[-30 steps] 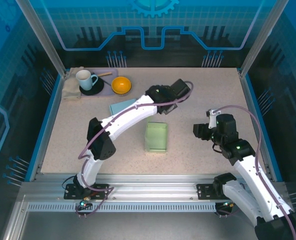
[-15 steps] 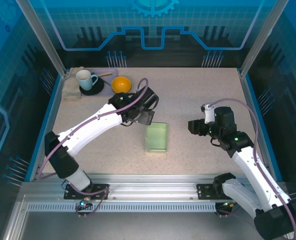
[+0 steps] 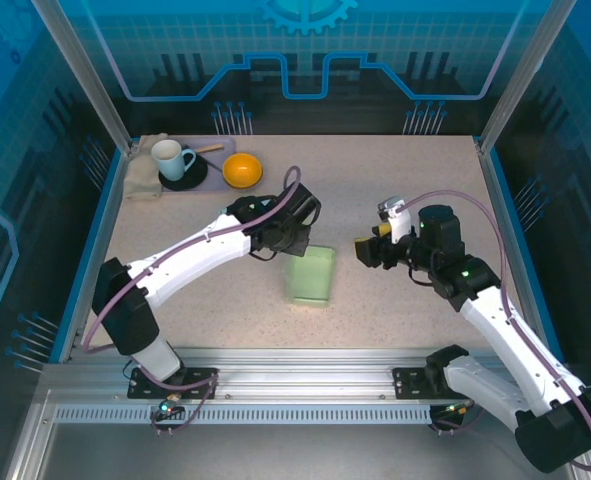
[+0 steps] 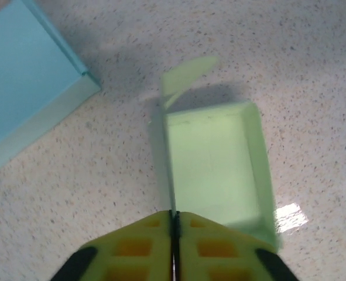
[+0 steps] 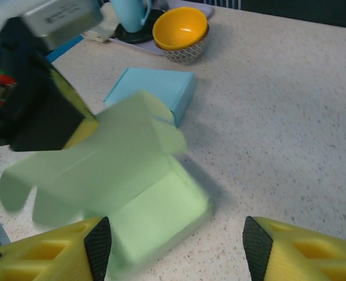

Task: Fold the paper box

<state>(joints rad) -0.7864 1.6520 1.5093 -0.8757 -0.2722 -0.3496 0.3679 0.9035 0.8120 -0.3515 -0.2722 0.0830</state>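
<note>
At the middle of the counter [image 3: 395, 190] lies the green paper box [image 3: 310, 276], open on top, with one flap lifted and blurred. Against the box's far left corner sits the left claw [image 3: 289, 246], its fingers pressed fully together. The edge of the box's side wall runs straight into the seam between them, so the paper looks pinched there. Just right of the box hovers the right claw [image 3: 367, 252], fingers spread apart and holding nothing. Beyond the box, to its far left, lie a blue box [image 5: 155, 88] and an orange bowl [image 3: 242, 170].
</note>
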